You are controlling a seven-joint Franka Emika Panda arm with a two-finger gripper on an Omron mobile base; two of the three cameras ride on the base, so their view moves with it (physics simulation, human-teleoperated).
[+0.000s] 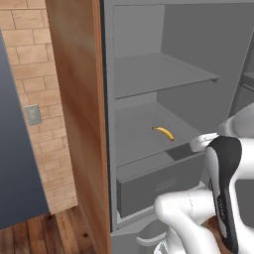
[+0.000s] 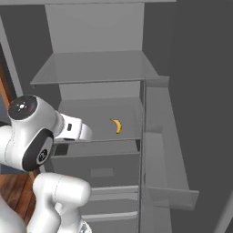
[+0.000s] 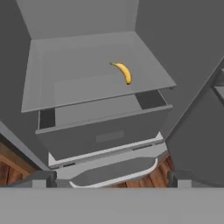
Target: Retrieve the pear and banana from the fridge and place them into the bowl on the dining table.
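Banana (image 3: 123, 72) alone on open fridge (image 3: 78, 26) middle shelf, gripper (image 3: 109, 179) fingers wide apart, empty.

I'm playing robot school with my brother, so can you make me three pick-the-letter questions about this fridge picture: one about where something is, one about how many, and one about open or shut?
1. Where does the slim curved yellow banana lie?
A. on the top shelf
B. on the middle shelf, above the drawer
C. on the wooden floor

2. How many fruits show inside the tall matte grey fridge?
A. one
B. two
C. three

3. How is the fridge door?
A. shut
B. open
C. taken off

Answers:
1. B, the banana rests on the grey shelf right over the lower drawer.
2. A, the banana is the one fruit on the shelves.
3. B, both base views look straight in at the shelves, with the door swung to the side.
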